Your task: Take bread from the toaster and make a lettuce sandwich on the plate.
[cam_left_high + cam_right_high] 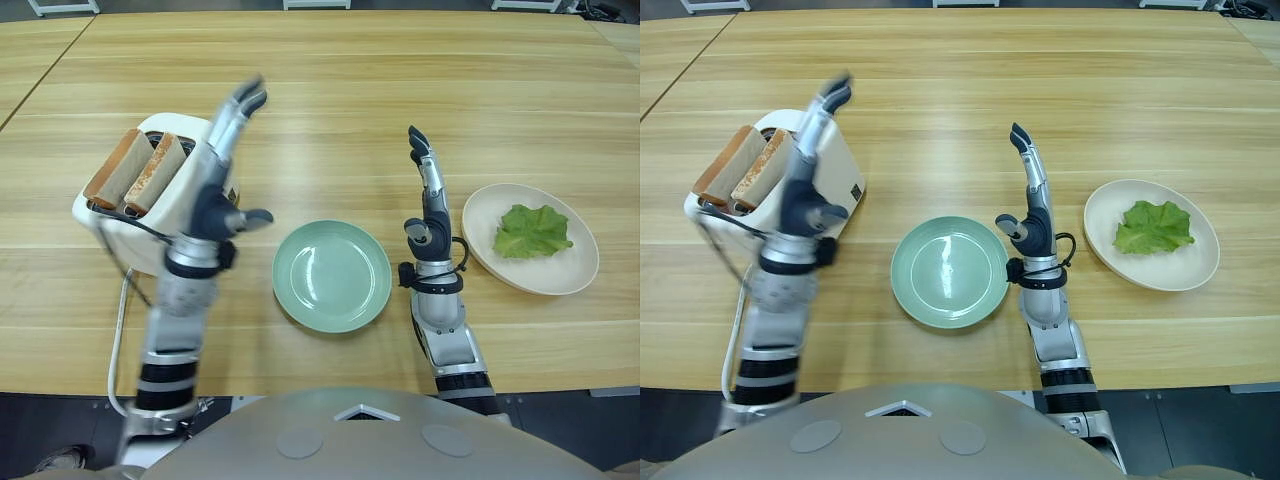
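While the left hand (222,165) hung open and empty beside the toaster (110,232), its bread slices (137,170) leaned just left of that hand; the open right hand (428,205) stood well apart

A pale wooden worktop (420,80) of long planks spans the scene — past its far edge lie dark floor (200,5) and white furniture feet (316,4).

White toaster (190,190), brown bread (136,170), pale-green plate (331,275), green lettuce (532,231), cream plate (575,275).
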### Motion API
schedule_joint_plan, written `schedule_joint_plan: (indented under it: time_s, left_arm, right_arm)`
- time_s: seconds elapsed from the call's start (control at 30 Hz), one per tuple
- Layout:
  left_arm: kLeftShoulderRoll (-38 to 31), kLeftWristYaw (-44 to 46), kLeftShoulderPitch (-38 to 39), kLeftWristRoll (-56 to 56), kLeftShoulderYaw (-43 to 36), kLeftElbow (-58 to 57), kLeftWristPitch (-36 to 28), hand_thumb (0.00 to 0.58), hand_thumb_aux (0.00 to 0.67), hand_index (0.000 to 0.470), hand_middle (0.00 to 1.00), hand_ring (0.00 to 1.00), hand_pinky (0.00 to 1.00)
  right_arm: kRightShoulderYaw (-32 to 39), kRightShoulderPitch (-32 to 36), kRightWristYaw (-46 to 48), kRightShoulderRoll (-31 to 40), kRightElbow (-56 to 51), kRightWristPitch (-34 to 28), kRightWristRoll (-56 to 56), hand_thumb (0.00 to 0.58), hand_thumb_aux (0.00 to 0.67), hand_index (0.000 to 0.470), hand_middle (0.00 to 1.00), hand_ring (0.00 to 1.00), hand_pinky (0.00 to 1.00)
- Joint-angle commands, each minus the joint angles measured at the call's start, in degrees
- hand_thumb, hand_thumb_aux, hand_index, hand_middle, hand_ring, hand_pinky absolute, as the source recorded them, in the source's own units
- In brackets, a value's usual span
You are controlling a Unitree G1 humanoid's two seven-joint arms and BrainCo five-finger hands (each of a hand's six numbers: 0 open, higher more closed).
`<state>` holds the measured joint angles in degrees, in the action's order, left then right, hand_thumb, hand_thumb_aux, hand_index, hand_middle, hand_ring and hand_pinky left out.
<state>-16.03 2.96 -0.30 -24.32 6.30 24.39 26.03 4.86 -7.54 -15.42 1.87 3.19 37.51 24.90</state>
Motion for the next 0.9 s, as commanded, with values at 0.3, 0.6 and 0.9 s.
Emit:
schedule_joint_plan:
  time_s: [0.3, 0.6, 0.9]
  left_arm:
    - [-30.42, 21.8, 2.15, -2.2, 19.12, -10.58, -26.32, 0.0, 0.0, 0.0, 0.0, 0.0, 0.0]
    - [-31.85, 23.33, 4.9, -2.99, 12.94, -14.11, -29.21, 0.0, 0.0, 0.0, 0.0, 0.0, 0.0]
    - [-32.88, 23.19, 4.36, -1.41, 13.02, -15.85, -30.7, 0.268, 0.179, 0.125, 0.0, 0.0, 0.0]
  right_arm:
    - [1.24, -1.91, -2.13, -1.24, 0.6, -1.74, 2.13, 0.0, 0.0, 0.0, 0.0, 0.0, 0.0]
    - [0.55, -0.83, -1.96, -0.08, 0.26, -2.03, 1.72, 0.0, 0.0, 0.0, 0.0, 0.0, 0.0]
    - [0.04, -1.26, -1.96, 0.78, 0.74, -2.11, 1.41, 0.0, 0.0, 0.0, 0.0, 0.0, 0.0]
